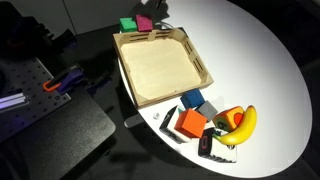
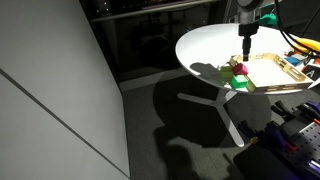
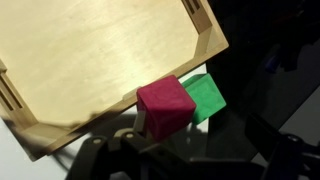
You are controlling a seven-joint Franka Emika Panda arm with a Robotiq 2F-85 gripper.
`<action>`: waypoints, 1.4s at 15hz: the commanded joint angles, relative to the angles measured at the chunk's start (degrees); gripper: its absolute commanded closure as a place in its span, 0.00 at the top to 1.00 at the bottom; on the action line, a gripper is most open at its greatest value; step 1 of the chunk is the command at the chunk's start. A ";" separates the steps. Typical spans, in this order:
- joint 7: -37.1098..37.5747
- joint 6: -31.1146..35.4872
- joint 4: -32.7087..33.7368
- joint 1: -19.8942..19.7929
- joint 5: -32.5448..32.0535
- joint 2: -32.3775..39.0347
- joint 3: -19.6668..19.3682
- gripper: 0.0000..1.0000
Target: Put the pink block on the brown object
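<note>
Pale smooth wooden tray (image 3: 90, 60), matt pink block (image 3: 165, 105), matt green cube (image 3: 207, 95), glossy white table (image 1: 260, 60)

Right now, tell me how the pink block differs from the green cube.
Colour: the pink block is magenta, the green cube bright green. Place: the pink block sits nearer the wooden tray; the green cube lies behind it, partly hidden in the wrist view. Both are small, similar-sized cubes outside the tray.
</note>
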 commanded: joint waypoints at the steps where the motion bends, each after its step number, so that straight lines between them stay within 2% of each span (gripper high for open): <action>1: 0.75 -1.50 -1.22 -0.09 -3.69 -0.14 0.13 1.00; 9: 0.56 2.86 -2.70 -0.03 -8.16 0.41 0.35 1.00; 21: -1.61 10.91 -3.41 -0.70 -7.48 2.68 1.72 1.00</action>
